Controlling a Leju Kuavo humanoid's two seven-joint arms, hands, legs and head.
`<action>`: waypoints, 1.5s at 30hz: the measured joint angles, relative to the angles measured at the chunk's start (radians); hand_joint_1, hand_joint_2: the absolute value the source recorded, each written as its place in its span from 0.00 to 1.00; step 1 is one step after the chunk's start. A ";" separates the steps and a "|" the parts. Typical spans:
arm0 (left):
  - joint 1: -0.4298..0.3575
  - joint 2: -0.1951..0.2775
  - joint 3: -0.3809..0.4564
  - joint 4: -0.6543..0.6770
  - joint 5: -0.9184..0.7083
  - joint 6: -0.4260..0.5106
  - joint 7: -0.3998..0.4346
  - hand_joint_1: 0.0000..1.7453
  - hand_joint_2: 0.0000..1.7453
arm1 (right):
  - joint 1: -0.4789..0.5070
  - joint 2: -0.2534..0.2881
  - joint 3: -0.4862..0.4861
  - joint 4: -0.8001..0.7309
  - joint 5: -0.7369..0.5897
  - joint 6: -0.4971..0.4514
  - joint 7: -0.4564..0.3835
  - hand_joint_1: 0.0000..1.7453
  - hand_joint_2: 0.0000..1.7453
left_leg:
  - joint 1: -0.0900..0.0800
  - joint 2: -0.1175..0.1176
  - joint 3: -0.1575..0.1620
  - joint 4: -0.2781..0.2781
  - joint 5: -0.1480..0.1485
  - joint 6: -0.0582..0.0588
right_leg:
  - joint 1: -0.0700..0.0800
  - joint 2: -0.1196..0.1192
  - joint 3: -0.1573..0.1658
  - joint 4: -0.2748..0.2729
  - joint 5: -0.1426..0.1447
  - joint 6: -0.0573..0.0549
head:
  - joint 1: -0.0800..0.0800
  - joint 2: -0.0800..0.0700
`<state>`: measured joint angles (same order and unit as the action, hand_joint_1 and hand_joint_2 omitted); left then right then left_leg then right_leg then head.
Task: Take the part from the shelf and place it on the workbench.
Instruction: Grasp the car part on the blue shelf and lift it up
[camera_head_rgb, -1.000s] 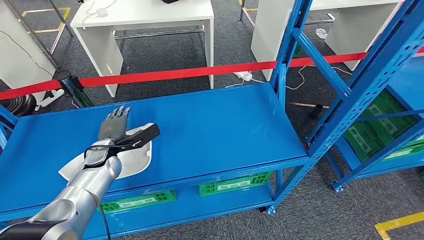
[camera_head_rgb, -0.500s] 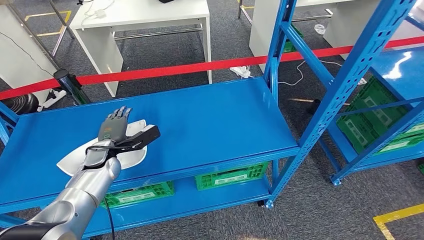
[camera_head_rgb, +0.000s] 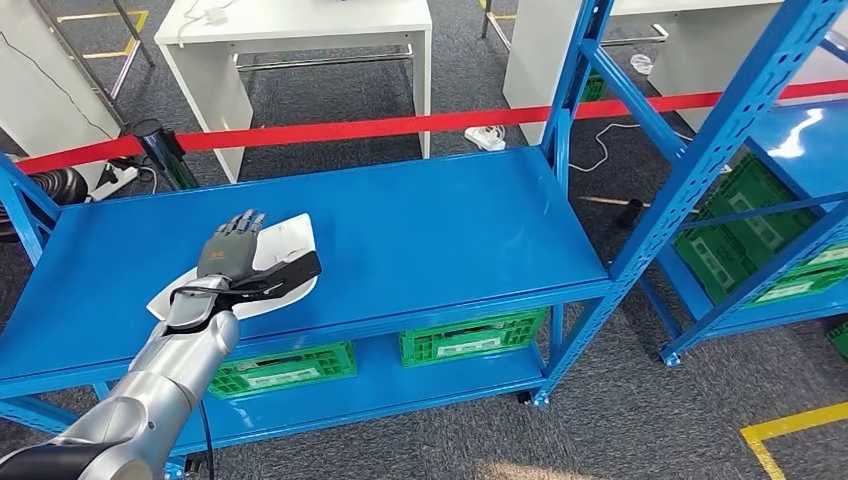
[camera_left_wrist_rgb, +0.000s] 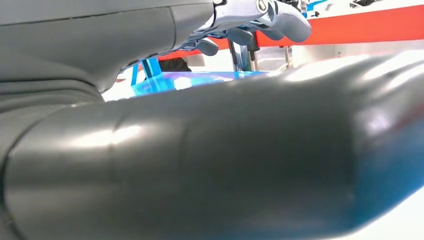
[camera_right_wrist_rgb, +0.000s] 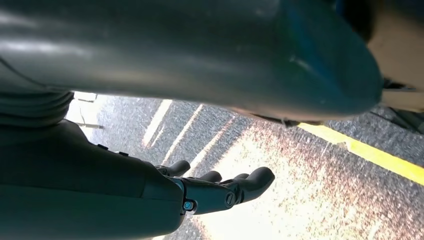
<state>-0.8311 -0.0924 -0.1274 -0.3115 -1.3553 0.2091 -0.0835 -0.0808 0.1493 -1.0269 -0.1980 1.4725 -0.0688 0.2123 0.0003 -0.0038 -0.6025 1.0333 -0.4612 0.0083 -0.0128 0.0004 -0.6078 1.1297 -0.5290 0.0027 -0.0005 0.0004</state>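
Even overhead light fills the head view, sharp throughout, with white glare on the far blue shelf (camera_head_rgb: 800, 140) and straight uprights bowing at the edges. In the left wrist view the thumb (camera_left_wrist_rgb: 225, 165) looms close, soft and glossy with highlights. In the right wrist view, hard light burns out the speckled floor (camera_right_wrist_rgb: 280, 200).
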 joint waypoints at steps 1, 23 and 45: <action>-0.001 0.000 0.000 0.000 0.004 -0.003 0.001 0.00 0.00 | 0.000 0.000 0.000 0.000 0.000 0.000 0.000 0.00 0.00 | 0.000 0.000 -0.003 0.003 0.001 -0.005 | 0.003 0.000 0.026 -0.045 0.009 -0.005 | 0.000 0.000; -0.013 -0.002 0.000 0.005 0.034 -0.037 0.010 0.00 0.00 | 0.000 -0.001 0.000 0.000 0.000 0.002 0.035 0.00 0.00 | 0.007 0.002 0.046 -0.026 -0.009 -0.004 | 0.003 0.001 -0.031 -0.030 0.018 0.001 | -0.004 0.000; -0.008 0.000 0.000 0.006 0.036 -0.042 0.004 0.00 0.00 | -0.001 -0.001 0.000 0.000 -0.010 -0.005 0.036 0.00 0.00 | 0.007 0.000 -0.038 0.170 -0.069 -0.053 | 0.003 0.000 -0.014 -0.084 0.066 -0.043 | -0.006 0.000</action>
<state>-0.8389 -0.0928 -0.1274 -0.3051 -1.3191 0.1675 -0.0796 -0.0815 0.1484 -1.0266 -0.1980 1.4630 -0.0739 0.2480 0.0068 -0.0041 -0.6405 1.2037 -0.5299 -0.0449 -0.0096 0.0006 -0.6218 1.0454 -0.4631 -0.0407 -0.0068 0.0004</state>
